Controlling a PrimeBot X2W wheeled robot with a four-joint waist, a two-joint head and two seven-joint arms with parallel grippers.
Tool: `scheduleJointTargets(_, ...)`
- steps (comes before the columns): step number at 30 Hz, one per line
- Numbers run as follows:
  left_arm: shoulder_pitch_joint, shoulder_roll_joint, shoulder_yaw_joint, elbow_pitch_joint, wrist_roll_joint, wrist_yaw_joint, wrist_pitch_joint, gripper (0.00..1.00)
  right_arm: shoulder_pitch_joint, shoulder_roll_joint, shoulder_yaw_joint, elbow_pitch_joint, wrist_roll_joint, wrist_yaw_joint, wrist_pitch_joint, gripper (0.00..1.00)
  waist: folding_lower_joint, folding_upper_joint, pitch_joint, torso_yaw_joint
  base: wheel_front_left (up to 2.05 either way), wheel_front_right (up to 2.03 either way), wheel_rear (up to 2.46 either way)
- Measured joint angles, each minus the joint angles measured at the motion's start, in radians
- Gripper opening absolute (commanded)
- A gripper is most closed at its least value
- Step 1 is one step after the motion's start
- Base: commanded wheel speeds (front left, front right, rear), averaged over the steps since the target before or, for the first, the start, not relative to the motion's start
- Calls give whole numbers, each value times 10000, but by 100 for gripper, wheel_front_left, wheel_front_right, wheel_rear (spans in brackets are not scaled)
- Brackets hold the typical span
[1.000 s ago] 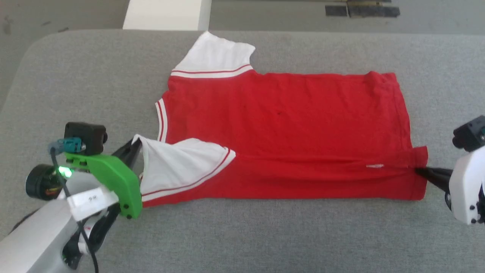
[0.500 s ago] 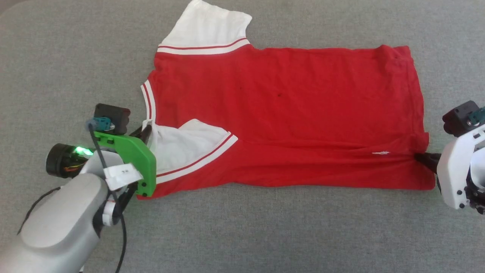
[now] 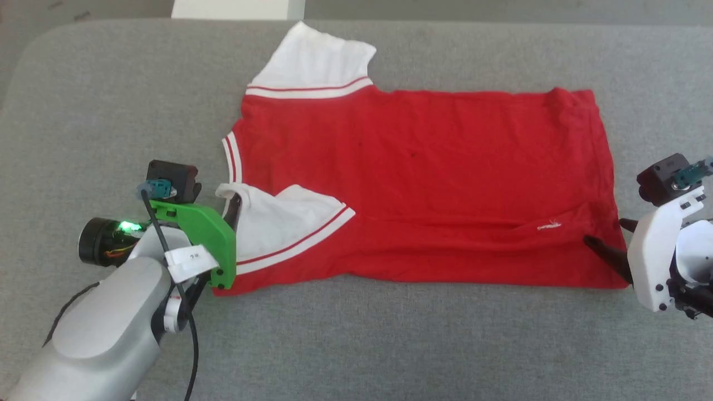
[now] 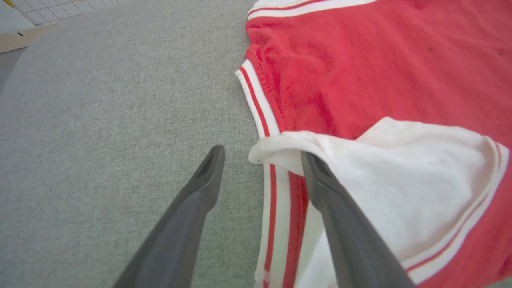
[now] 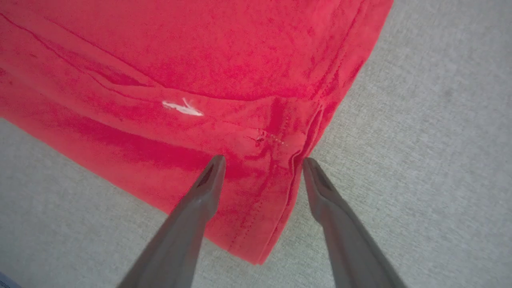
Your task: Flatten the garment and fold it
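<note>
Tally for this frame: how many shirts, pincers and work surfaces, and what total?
Shirt: 1
Pincers: 2 (left pincer, right pincer)
Grey surface: 1
Total: 4

It looks like a robot test room, not a home. A wide counter [image 3: 111, 111] padded in grey fabric, its corner rounded, stands over bare grey floor [image 3: 83, 6], with pale tiles [image 4: 24, 12] beyond.
</note>
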Motion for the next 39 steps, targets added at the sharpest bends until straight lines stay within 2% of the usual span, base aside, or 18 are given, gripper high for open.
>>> scheduleJointTargets(3,115,-4,63,-201,-8,59,-245,100,192,88,-211,-142,-332,0,-207,100,0,0,-317,26,0,0,0)
scheduleJointTargets(10,1083,127,232,-1106,-136,790,-454,100,1248,947,-1657,-658,-1990,0,-844,100,-1,0,-1056,95,0,0,0)
scheduleJointTargets(13,1563,238,276,-1647,-165,1210,-441,100,1963,1726,-2763,-1005,-3103,0,-913,100,-1,0,-1317,114,0,0,0)
scheduleJointTargets(18,2088,493,276,-2186,-169,1810,-439,100,2961,3267,-3891,-1703,-4397,0,-754,100,-1,0,-1506,73,0,0,0)
scheduleJointTargets(23,2346,639,2,-2452,-142,1977,-130,100,3476,4353,-4458,-2232,-5112,0,-558,100,-1,0,-1417,-16,0,0,0)
scheduleJointTargets(26,2384,803,-209,-2499,-146,2033,491,100,3568,4696,-4686,-2454,-5288,0,-422,100,-1,-1,-1288,-55,0,0,0)
scheduleJointTargets(30,2376,961,-299,-2648,-130,2387,1118,100,3580,5014,-4926,-2792,-5306,0,-334,100,-1,0,-1062,-100,0,0,0)
scheduleJointTargets(39,2352,1108,-314,-2876,-451,2826,2075,100,3595,5152,-5202,-3300,-5382,0,-280,100,-1,-1,-469,-252,0,0,0)
